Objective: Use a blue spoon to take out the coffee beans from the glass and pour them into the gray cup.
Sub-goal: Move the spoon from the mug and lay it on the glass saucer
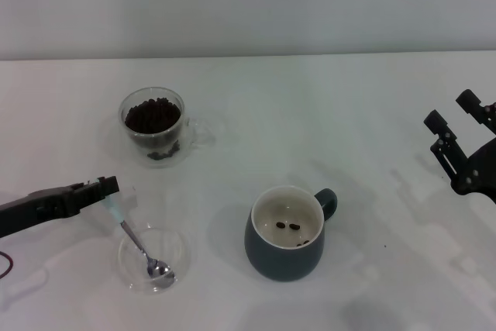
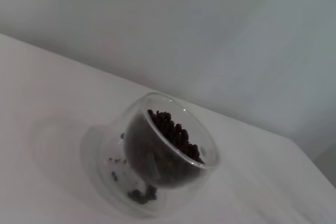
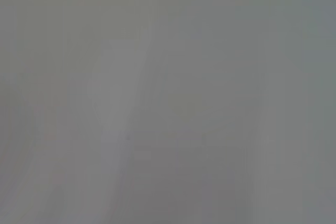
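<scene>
**Spoon at the dish, a few beans moved**

Left gripper (image 1: 108, 189) at the blue spoon (image 1: 138, 243) handle tip; whether it grips, cannot tell. Spoon bowl lies in one shallow glass dish (image 1: 180, 247). Right gripper (image 1: 452, 122) parked far right, fingers spread. One gray cup (image 1: 287, 243) holds about three beans. One glass (image 1: 153, 125), coffee beans (image 1: 152, 115) nearly full: most remains, by my judgement.

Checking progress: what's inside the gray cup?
A few coffee beans lie on the cream bottom of the gray cup; its near wall hides part of the floor.
</scene>
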Robot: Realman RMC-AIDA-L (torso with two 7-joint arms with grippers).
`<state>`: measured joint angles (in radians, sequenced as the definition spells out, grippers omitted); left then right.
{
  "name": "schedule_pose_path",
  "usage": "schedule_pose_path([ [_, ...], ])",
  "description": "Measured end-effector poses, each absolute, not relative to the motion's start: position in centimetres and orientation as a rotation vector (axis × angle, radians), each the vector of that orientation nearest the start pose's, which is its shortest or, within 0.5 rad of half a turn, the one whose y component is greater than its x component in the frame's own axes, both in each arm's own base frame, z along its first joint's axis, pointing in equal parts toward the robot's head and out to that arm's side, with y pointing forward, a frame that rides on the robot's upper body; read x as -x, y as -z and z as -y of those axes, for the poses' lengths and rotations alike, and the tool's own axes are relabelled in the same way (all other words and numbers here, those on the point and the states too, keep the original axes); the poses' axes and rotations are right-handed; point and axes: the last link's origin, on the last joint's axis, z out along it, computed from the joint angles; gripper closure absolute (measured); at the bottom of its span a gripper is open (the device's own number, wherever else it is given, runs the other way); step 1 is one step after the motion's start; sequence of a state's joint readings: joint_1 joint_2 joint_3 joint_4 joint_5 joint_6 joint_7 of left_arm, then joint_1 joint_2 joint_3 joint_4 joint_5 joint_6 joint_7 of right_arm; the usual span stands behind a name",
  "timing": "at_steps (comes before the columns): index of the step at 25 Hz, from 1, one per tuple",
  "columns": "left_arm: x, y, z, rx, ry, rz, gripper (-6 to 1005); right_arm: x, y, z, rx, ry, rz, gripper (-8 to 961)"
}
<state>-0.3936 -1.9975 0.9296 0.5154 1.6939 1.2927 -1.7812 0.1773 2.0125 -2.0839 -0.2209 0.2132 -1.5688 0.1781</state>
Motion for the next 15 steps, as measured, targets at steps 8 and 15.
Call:
schedule_pose_path([
  [8, 33.0, 0.1, -31.6, 2.273, 0.72, 1.417, 660, -32.5, 0.1, -23.6, 1.814, -0.893, -0.21, 451],
  [15, 33.4, 0.0, -31.2, 2.284, 0.702, 1.361, 504, -32.4, 0.1, -23.6, 1.816, -0.901, -0.206, 450],
])
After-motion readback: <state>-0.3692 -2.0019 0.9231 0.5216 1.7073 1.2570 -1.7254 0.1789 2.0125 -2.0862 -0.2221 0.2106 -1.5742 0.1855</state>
